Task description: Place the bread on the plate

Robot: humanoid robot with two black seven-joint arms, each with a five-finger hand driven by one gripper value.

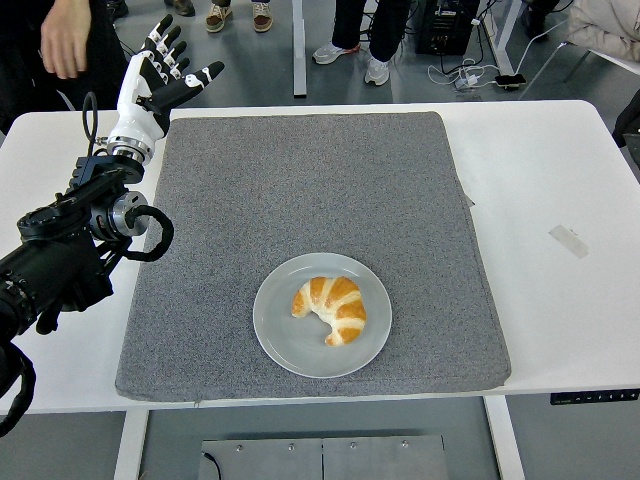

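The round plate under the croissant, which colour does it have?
The round plate is plain pale grey, without pattern; the head view shows it, on the dark grey mat.

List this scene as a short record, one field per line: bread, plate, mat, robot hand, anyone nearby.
bread: croissant lying on the plate
plate: grey plate, round, on the near part of the mat
mat: grey mat covering the middle of the white table
left robot hand: raised at the table's far left corner, fingers spread, holding nothing
right robot hand: not in view
person: a person's hand at top left
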